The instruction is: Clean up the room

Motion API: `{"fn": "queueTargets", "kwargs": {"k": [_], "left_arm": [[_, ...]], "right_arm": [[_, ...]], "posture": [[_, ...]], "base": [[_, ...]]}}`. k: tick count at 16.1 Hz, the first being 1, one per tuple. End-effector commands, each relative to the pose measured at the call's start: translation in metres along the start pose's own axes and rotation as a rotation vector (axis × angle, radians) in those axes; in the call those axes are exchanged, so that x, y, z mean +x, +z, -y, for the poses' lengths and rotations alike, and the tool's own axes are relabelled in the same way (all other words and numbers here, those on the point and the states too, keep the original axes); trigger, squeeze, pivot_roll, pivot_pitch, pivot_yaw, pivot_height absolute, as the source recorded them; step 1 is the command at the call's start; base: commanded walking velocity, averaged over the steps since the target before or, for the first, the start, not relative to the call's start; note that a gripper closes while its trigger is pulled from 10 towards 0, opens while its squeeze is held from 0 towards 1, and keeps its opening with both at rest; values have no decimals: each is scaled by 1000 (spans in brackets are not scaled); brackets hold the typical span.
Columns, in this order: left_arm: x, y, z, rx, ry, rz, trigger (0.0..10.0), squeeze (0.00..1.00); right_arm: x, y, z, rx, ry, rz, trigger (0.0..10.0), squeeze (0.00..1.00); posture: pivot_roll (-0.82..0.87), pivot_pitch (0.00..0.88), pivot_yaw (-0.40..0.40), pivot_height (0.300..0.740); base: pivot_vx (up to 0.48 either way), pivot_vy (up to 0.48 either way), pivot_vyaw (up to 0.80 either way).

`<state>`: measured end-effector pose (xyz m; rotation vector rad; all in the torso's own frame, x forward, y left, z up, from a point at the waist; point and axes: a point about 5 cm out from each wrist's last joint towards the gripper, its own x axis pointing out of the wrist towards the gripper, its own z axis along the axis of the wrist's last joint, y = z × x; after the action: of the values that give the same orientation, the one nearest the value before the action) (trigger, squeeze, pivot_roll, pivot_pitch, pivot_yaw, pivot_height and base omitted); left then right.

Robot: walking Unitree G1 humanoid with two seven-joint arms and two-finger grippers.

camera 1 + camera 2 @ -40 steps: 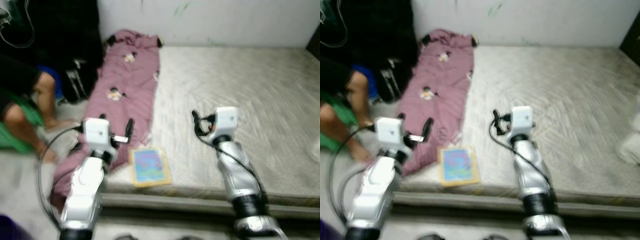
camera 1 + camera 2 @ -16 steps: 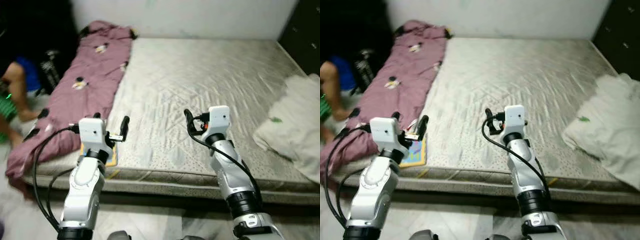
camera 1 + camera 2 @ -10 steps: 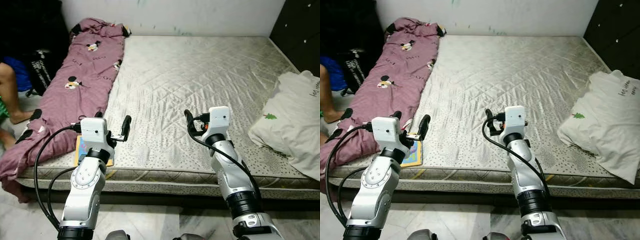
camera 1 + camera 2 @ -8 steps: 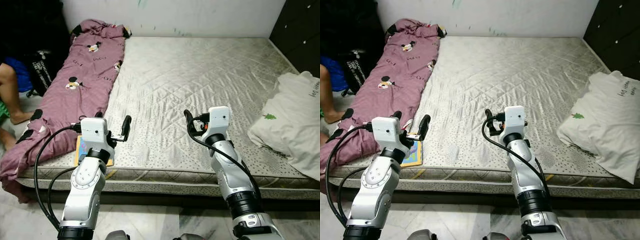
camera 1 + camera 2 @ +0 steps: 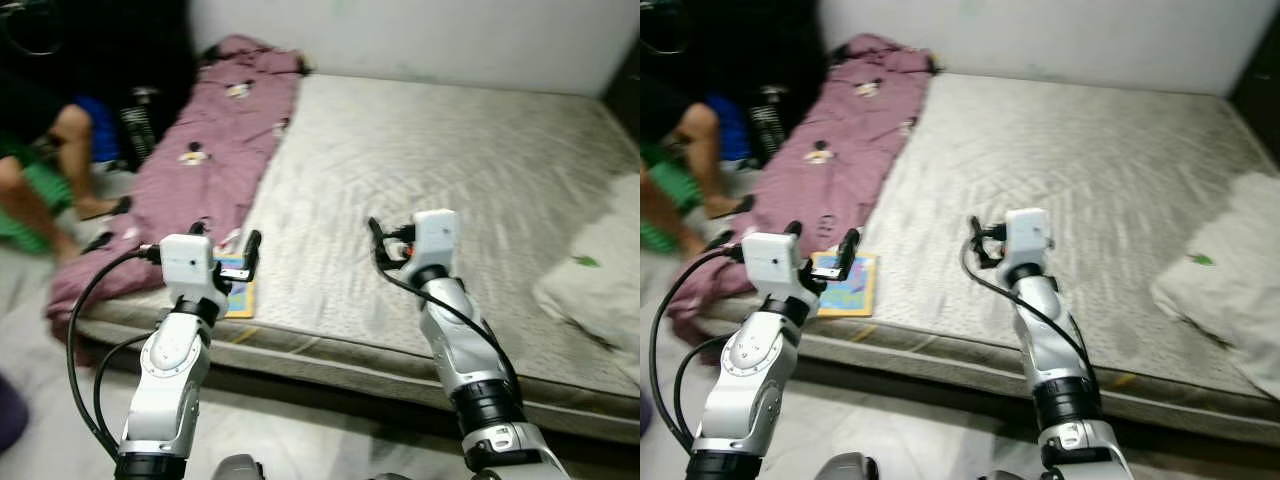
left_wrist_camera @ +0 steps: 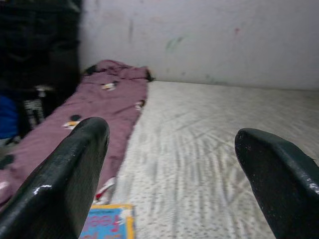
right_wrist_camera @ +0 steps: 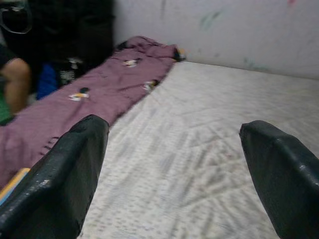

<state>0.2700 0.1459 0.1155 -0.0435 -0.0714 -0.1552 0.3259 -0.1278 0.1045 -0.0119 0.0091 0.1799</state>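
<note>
Bedding clutter awaits: purple blanket (image 5: 210, 160) sprawls at upper left, book (image 5: 845, 283) at the mattress (image 5: 450, 190) edge. Left gripper (image 5: 225, 262) and right gripper (image 5: 385, 245) hover empty, fingers spread, probably surveying.

Ahead of both raised grippers the mattress (image 5: 450, 170) lies flat and bare, open to the far wall (image 5: 420, 35). Just beyond the left gripper (image 5: 225, 240), fingers spread, a book (image 5: 845, 283) lies on the near edge, and past it a purple blanket (image 5: 200, 160) runs along that side. Well out beside the right gripper (image 5: 385, 240), fingers also apart, a pillow (image 5: 600, 270) takes the edge. A person's legs (image 5: 50, 190) and dark bags (image 5: 130, 90) crowd the floor beyond the blanket.
</note>
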Motion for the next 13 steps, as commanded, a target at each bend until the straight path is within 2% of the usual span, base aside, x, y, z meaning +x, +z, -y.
{"fn": "queueTargets", "kwargs": {"k": [1,6,9,13], "left_arm": [[1,3,0,12,-10,12,10000,0],[1,4,1,12,-12,13,10000,0],[1,4,1,9,-13,13,10000,0],[2,4,1,10,-14,12,10000,0]], "right_arm": [[0,0,5,-3,-16,-3,10000,0],[1,0,5,-1,-16,-5,10000,0],[1,0,5,0,-14,-6,10000,0],[1,0,6,1,-15,-6,10000,0]], "posture": [[15,0,10,740],[13,0,11,740],[13,0,11,740],[13,0,11,740]], "base": [[0,-244,0],[0,-293,0],[0,0,0],[0,-480,0]]}}
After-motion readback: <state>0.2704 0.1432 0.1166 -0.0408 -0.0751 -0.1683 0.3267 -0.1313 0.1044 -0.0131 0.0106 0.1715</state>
